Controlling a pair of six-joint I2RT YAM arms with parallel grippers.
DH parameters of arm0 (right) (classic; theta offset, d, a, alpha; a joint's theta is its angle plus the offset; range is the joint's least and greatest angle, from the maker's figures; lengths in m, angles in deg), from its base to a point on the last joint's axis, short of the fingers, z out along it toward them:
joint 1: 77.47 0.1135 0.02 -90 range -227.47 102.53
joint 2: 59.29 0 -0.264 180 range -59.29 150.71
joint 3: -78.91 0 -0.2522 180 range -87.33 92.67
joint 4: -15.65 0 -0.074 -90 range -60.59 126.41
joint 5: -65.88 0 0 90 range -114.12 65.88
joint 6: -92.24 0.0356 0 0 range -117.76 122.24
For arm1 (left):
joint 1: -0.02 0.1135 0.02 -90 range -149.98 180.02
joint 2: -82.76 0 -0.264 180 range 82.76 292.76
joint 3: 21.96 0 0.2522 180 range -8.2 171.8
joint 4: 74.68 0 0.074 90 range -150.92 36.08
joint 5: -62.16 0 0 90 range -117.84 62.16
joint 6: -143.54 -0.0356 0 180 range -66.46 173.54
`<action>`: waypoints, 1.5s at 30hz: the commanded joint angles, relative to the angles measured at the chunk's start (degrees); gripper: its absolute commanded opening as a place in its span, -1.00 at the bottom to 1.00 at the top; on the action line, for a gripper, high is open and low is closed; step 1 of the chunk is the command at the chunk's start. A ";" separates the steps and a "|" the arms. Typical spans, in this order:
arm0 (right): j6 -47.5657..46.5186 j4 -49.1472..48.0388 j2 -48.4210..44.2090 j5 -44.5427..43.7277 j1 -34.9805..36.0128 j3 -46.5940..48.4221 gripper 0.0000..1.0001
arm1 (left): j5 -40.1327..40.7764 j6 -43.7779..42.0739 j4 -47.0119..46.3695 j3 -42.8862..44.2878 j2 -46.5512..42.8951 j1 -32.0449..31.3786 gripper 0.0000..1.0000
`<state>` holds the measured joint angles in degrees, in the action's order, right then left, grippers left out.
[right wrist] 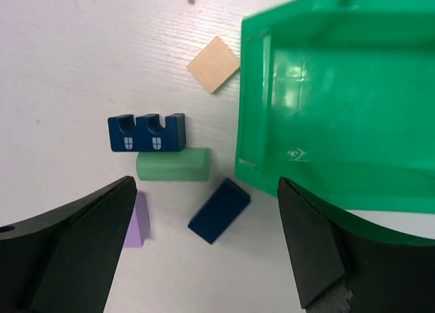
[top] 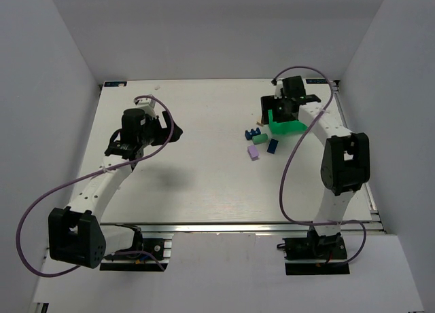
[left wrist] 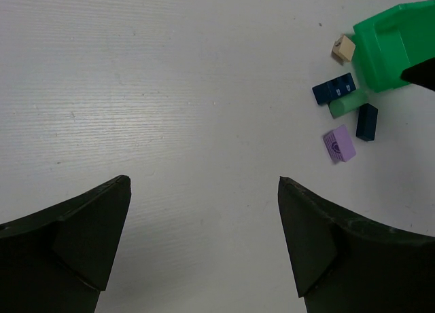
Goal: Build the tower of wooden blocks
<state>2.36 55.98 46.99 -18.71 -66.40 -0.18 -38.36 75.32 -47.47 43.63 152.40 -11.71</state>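
Green plastic is catching the eye first: a bright green plastic bin [right wrist: 340, 102] is sitting at the far right of the white table [top: 190, 184], with its open inside facing up toward the right wrist camera.

Five small painted wooden blocks are lying loose on the table just beside the bin's left wall, all in a single layer. The cream square wooden block [right wrist: 213, 64] is resting apart from the others, near the bin's upper corner. The dark blue notched wooden block [right wrist: 147, 132] is lying lengthwise against the mint green wooden cylinder [right wrist: 172, 165], and the two are touching along their long sides. The plain dark blue wooden block [right wrist: 219, 210] is sitting at an angle just below the cylinder's end, close to the bin's lower corner. The lilac purple wooden block [right wrist: 138, 221] is lying furthest from the bin, half hidden behind one black finger.

The right gripper [right wrist: 205, 180] is hovering over this cluster and the bin's edge with its jaws spread wide, gripping nothing. The left gripper [left wrist: 204, 180] is hanging over bare table well to the left of the blocks, with its jaws also gaping wide and nothing between them.
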 commanded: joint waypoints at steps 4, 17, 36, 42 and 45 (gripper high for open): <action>6.46 -1.17 5.07 -13.38 0.36 3.54 0.79 | -0.55 -0.95 -0.62 -0.42 -1.36 0.30 0.96; 10.77 2.08 6.48 -19.56 -4.91 1.35 0.78 | -0.11 -1.30 -0.18 0.02 -1.18 0.21 0.96; 4.46 6.84 3.25 -15.53 -15.73 10.23 0.78 | -0.46 -1.39 -0.36 0.99 -0.74 0.30 0.96; 0.06 -0.28 -6.43 -8.49 -6.87 2.33 0.79 | -1.51 -1.13 -1.15 0.73 -0.48 0.30 0.96; -1.27 -1.16 -5.30 -7.34 -2.47 1.62 0.79 | -1.60 -1.13 -0.36 1.08 0.05 0.21 0.96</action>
<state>4.00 58.38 41.48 -30.08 -72.67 2.88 -38.82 74.54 -47.62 43.15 152.45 -11.71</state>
